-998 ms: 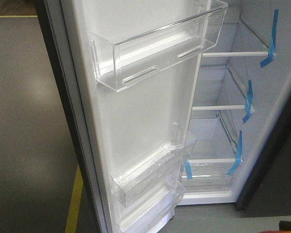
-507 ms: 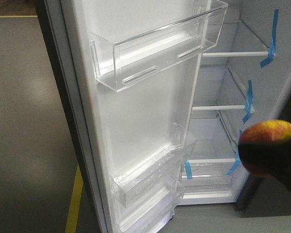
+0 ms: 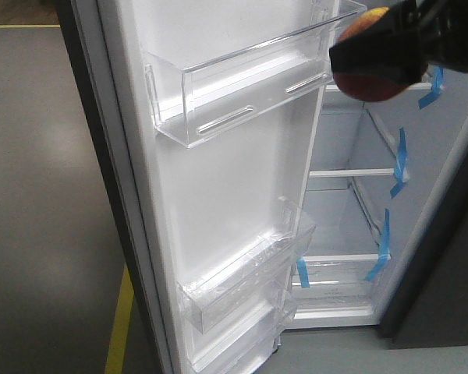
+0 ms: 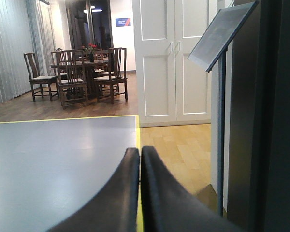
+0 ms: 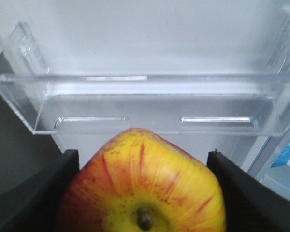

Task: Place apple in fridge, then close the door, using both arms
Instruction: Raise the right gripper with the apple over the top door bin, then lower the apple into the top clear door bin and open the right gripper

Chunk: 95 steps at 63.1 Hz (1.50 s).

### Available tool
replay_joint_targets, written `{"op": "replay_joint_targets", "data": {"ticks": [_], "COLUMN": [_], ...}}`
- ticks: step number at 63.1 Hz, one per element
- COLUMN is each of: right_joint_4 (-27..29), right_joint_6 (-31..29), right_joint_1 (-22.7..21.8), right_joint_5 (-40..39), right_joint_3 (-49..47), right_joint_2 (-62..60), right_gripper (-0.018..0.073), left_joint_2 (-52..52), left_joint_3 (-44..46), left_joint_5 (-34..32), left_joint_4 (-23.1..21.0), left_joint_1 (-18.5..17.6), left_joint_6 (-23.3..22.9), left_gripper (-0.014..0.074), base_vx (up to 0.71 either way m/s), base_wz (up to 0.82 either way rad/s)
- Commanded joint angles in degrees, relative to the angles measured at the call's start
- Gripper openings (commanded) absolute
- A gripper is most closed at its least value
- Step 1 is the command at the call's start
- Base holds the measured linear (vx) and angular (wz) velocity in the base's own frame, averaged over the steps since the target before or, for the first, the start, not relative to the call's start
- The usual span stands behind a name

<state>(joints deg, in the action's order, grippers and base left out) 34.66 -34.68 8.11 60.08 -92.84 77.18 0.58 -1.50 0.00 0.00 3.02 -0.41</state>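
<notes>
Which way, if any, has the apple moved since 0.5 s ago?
Yes: the apple, in the right hand, went up and left, from beside the lower-right blue tape strip to level with the top door bin.

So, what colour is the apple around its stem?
Yellow with red streaks; the right wrist view shows the apple best.

Readable text: none in any view. Left wrist view, 11 o'clock: small blue wall sign (image 4: 122, 21), its white lettering too small to read. Same view, 1 o'clock: tilted board (image 4: 221, 34) on a stand, face too dark to read. Front view: blue tape strips (image 3: 400, 162) in the fridge (image 3: 337, 136), unmarked.
</notes>
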Motion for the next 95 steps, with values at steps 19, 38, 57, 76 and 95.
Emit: {"op": "replay_joint_targets", "data": {"ticks": [19,38,57,76,95], "right_joint_4": [-3.1,-7.1,-7.1,-7.3,-7.3], "right_joint_6": [3.2,7.0,7.0,8.1,9.2], "right_joint_1": [6.4,8.0,8.0,8.0,8.0], "right_joint_5": [-7.5,-14.0,-17.4,-15.6,-15.5], "right_joint_3": [-19.4,-26.5,-26.9,-26.8,-26.8], "right_joint_2": [10.9,17.7,22.3,24.1,22.4], "right_gripper": [0.0352,0.0352,0.0353,0.0482,0.0578], "left_joint_2": [0.9,0.9,0.9,0.9,0.9], "left_joint_3": [-1.2,-1.2,-1.2,-1.2,-1.2], "left_joint_5": [-4.4,-4.4,-4.4,-4.4,-4.4], "left_joint_4": [0.0,0.0,0.0,0.0,0.0], "left_joint_1": [-0.2,-0.2,-0.2,-0.2,-0.2], "left_joint_6": [-0.6,-0.6,-0.6,-0.6,-0.6], "left_gripper": [-0.0006,-0.0006,-0.0006,-0.0006,-0.0006], "base_vx": [0.0,0.0,0.0,0.0,0.0], "base_wz": [0.0,0.0,0.0,0.0,0.0]}}
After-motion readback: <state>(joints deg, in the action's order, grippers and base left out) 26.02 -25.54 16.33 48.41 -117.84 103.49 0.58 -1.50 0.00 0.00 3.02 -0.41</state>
